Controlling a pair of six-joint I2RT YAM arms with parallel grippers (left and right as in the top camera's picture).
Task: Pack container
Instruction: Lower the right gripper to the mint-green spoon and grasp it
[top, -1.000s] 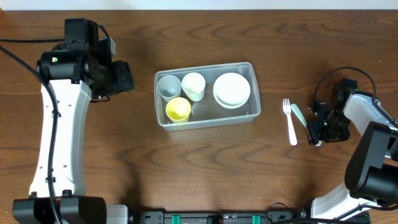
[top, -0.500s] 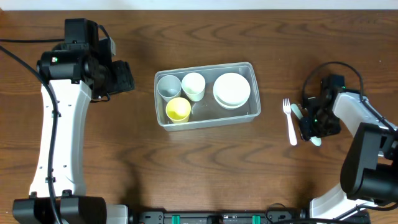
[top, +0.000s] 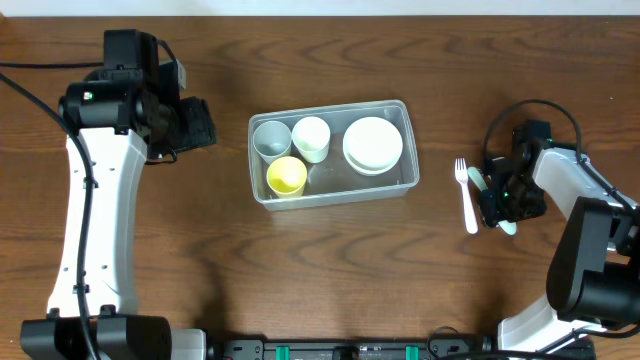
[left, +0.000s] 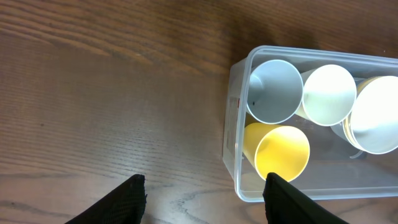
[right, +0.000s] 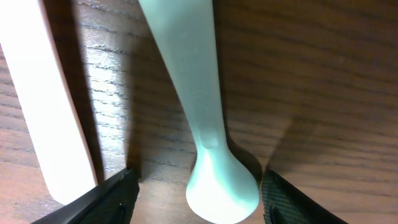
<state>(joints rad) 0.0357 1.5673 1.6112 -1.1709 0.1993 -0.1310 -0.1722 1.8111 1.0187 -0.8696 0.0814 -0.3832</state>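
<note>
The clear plastic container sits mid-table; it shows in the left wrist view too. It holds a grey cup, a white cup, a yellow cup and stacked white bowls. A white fork and a pale green spoon lie on the table to its right. My right gripper is open, low over the spoon, its fingers either side of the spoon's end. The fork lies just beside the left finger. My left gripper is open and empty, left of the container.
The dark wooden table stretches around the container. The left arm runs down the left side. The right arm's base stands at the front right corner.
My right gripper has moved left over the spoon, with its fingers now around the spoon's end. The left arm and the container have not moved.
</note>
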